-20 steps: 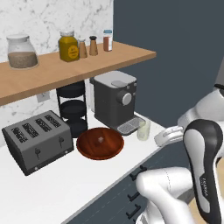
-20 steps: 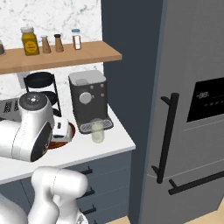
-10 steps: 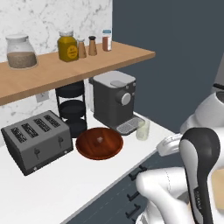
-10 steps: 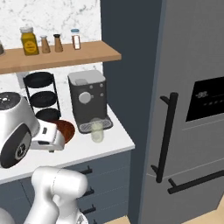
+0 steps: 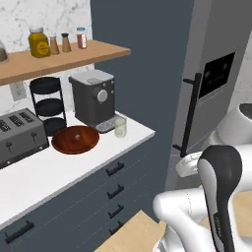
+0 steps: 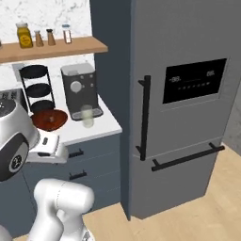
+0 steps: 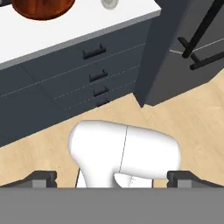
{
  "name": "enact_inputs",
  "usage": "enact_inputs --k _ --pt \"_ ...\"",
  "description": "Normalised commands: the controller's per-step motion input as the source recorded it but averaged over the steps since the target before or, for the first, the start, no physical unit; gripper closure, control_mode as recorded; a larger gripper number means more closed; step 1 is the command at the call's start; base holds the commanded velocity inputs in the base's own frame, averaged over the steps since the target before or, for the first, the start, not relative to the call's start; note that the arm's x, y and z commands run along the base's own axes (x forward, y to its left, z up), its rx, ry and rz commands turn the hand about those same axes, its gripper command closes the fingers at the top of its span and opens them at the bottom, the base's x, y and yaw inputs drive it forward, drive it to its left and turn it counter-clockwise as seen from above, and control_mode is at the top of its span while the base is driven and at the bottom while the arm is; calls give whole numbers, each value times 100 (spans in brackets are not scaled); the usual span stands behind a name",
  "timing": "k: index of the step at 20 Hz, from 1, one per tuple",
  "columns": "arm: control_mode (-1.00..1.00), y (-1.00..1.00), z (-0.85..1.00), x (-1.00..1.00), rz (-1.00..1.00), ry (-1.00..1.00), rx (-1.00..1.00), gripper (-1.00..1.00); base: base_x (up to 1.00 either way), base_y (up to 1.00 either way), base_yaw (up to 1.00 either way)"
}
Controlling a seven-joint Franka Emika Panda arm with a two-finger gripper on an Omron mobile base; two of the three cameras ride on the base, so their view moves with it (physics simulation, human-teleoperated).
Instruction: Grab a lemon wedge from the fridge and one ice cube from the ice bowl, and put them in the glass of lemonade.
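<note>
My pincer hangs low in front of the cabinets, looking down at the wooden floor — its two dark fingertips stand far apart at the bottom corners of the hand view, so it is open and holds nothing.

The fridge stands closed to the right of the white counter, its long black handles and black display panel facing me. With the doors shut, I cannot tell where the lemon wedge lies.

The glass of lemonade stands near the counter's right front corner, just in front of the coffee machine and touching or almost touching its drip tray. From the right side it shows as a pale tumbler close to the front edge. In the hand view I see it from above as a pale round rim at the counter's edge.

The ice bowl sits left of the glass, toward the middle of the counter, with a small lump at its centre — too small for me to tell if that is the ice cube. Behind it stands the black three-tier rack, and the toaster is farther left. A wooden shelf above carries small jars.

Dark drawers run below the counter.
</note>
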Motion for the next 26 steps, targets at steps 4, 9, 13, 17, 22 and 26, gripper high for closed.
enact_inputs --k 4,9,13,17,22,26 --pt "100 0 0 0 0 0 0 -100 -4 -100 26" --pt "100 0 0 0 0 0 0 -100 11 -100 38" --pt "100 0 0 0 0 0 0 -100 5 -100 39" --pt "100 0 0 0 0 0 0 -100 1 -86 40" --pt "100 0 0 0 0 0 0 -100 -9 -36 37" --pt "100 0 0 0 0 0 0 -100 -47 0 11"
